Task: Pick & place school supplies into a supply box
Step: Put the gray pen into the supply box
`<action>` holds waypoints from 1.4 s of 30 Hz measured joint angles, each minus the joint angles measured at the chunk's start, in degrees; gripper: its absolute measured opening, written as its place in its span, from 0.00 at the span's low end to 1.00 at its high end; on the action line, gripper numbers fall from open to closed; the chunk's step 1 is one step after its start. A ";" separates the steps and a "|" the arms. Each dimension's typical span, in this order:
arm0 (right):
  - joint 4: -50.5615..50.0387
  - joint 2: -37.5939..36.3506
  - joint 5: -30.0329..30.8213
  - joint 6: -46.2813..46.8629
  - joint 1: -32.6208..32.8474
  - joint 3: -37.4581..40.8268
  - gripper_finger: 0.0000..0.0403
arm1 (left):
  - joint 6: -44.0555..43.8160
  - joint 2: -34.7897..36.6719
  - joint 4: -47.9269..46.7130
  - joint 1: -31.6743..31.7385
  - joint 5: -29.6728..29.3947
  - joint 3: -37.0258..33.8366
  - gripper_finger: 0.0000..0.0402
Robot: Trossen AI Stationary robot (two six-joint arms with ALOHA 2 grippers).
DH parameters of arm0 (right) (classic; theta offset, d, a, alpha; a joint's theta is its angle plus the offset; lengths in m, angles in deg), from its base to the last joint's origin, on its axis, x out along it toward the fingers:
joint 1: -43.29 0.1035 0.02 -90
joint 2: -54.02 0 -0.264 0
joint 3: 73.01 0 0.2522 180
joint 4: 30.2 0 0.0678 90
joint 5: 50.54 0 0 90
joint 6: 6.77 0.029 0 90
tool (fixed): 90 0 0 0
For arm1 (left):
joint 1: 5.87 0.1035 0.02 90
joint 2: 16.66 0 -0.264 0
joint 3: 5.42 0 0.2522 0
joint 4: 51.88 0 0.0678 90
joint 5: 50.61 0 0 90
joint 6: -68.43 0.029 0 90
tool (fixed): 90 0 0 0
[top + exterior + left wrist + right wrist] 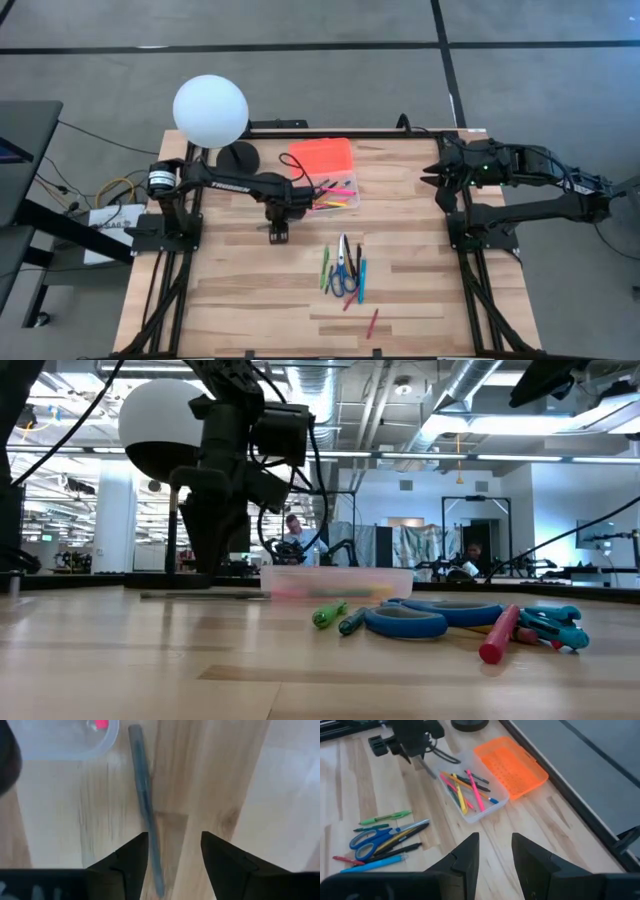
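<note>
My left gripper (175, 855) is open and low over the table, just beside the clear supply box (338, 196). A grey pen (145, 795) lies flat on the wood between its fingers, close to one of them; the low view shows this pen (200, 596) under the gripper. The box (472, 792) holds several pens, and its orange lid (512, 765) lies beside it on the far side. Blue-handled scissors (343, 280) and several pens (350, 262) lie loose near the table's middle. My right gripper (495, 850) is open and waits at the right far side.
A white globe lamp (210, 110) stands on its dark base (240, 157) at the far left corner. A single red pen (372, 322) lies near the near edge. Bare wood stretches left of the loose pile and along the near edge. People show in the room behind the table.
</note>
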 joint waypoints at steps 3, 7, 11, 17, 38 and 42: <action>-0.01 -0.01 0.55 -0.44 -0.02 0.00 0.26 | -1.73 0.00 2.73 -0.56 -1.58 -1.64 0.41; 0.00 0.00 0.55 -0.57 -0.02 0.00 0.26 | -3.16 0.00 6.02 -0.60 -1.94 -3.03 0.40; 0.02 0.00 0.55 -0.55 -0.02 0.00 0.27 | -4.48 0.00 10.20 -0.10 -1.97 -4.79 0.39; 0.02 0.00 0.42 0.12 -0.02 0.00 0.26 | -5.77 0.26 13.93 0.21 -2.27 -7.60 0.39; 0.85 0.67 0.33 1.00 -0.02 0.00 0.26 | -17.79 0.20 15.40 -8.25 -5.43 -8.94 0.23; 1.73 0.92 0.29 0.54 -0.02 0.00 0.26 | -20.30 0.15 16.04 -10.27 -5.33 -8.84 0.23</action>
